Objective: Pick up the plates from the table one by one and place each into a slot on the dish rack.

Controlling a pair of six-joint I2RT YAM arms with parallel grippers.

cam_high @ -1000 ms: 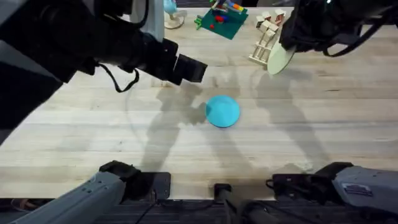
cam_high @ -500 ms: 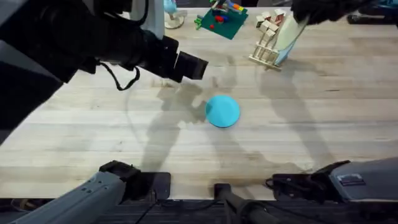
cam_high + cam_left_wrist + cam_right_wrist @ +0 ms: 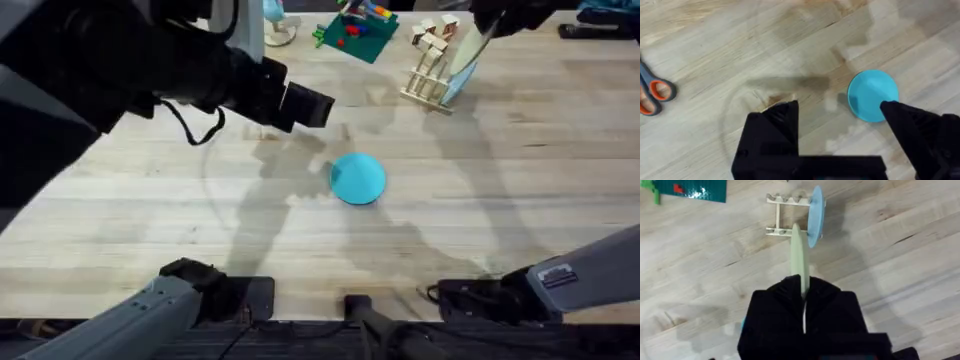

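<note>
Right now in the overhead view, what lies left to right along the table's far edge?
Green toy-brick board → dish rack → cream plate held edge-on by the right gripper.

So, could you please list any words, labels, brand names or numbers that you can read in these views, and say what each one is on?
None can be read.
A pale label on the right arm's base carries dark marks, too small and blurred to read.
The cream plate, turquoise plate, dish rack and table show no print.

table: pale planks | on it: turquoise plate, dish rack, brick board, scissors
</note>
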